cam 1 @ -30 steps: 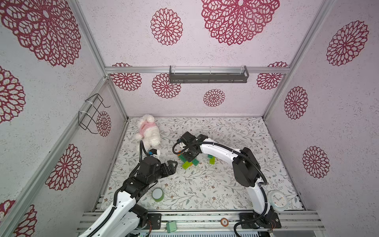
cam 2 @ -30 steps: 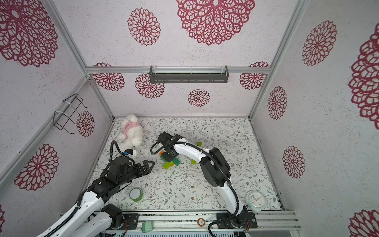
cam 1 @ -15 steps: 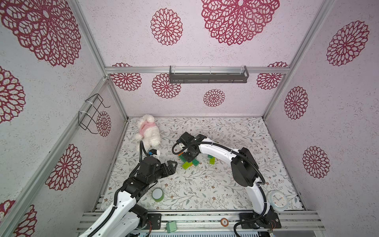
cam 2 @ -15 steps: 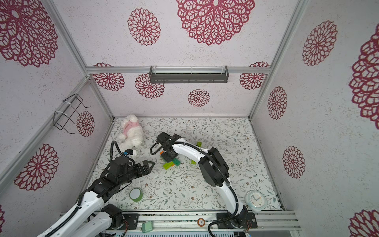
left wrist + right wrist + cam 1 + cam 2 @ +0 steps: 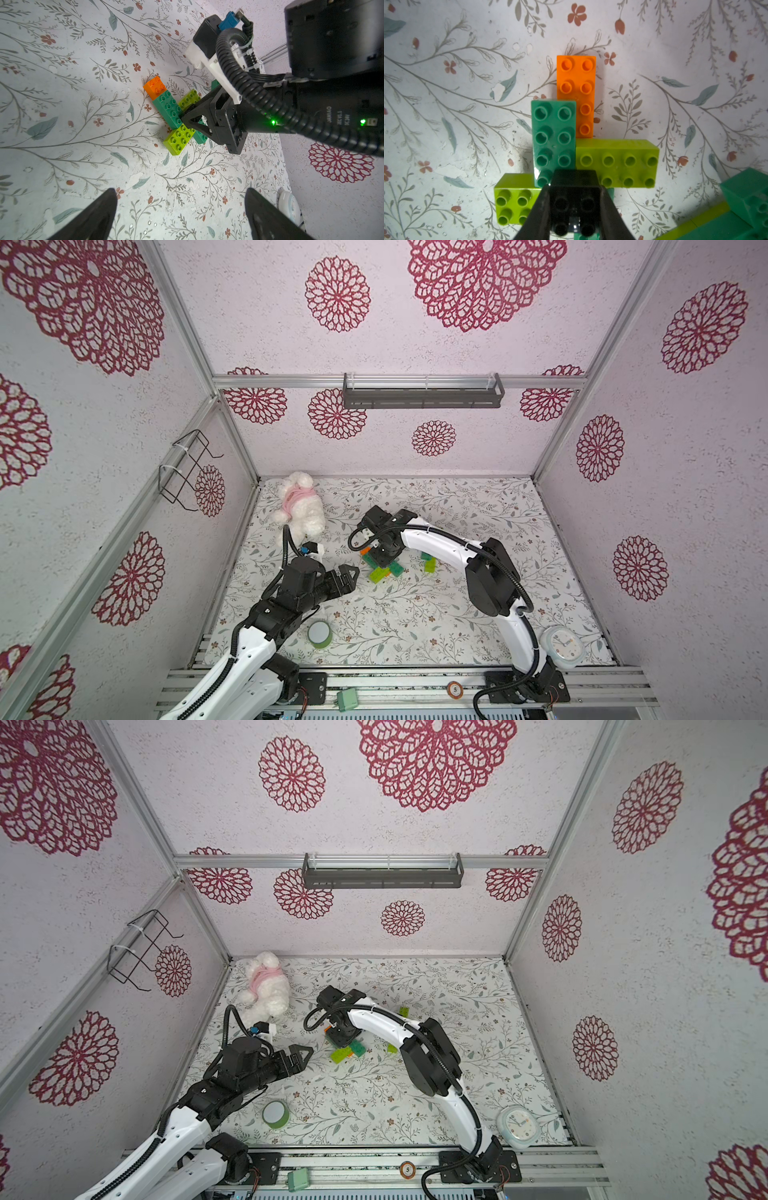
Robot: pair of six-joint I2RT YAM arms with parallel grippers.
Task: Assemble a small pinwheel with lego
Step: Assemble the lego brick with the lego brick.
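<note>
— Little has moved since a second ago, as far as you can see from above: your right elbow and wrist have shifted slightly to the left, and your left arm sits where it was. What is your right gripper point(image 5: 574, 193) doing?

— It is partly closed on a black brick point(image 5: 574, 204), one finger on each side, with the studs facing the wrist camera.

— Where is that brick against the rest?

— Over the hub of the cross. It covers the near end of the dark green brick point(image 5: 553, 137), which lies on top of the orange brick point(image 5: 576, 79) and overlaps part of its width. One lime green brick point(image 5: 616, 162) juts out from the hub, and a second lime green brick point(image 5: 512, 203) juts out the opposite way. You cannot tell whether the black one is pressed home.

— And your left gripper point(image 5: 179, 192)?

— Spread wide and empty. It hovers above the table point(image 5: 415, 614), pointed at the cluster but apart from it.

— What lies around them?

— Loose bricks point(image 5: 430, 567) lie just beside the cluster, under the right arm. The tape roll point(image 5: 320, 634) stands near your left arm, the plush toy point(image 5: 301, 510) lies toward the far left corner, and the clock point(image 5: 563, 645) sits by the right arm's base.
</note>
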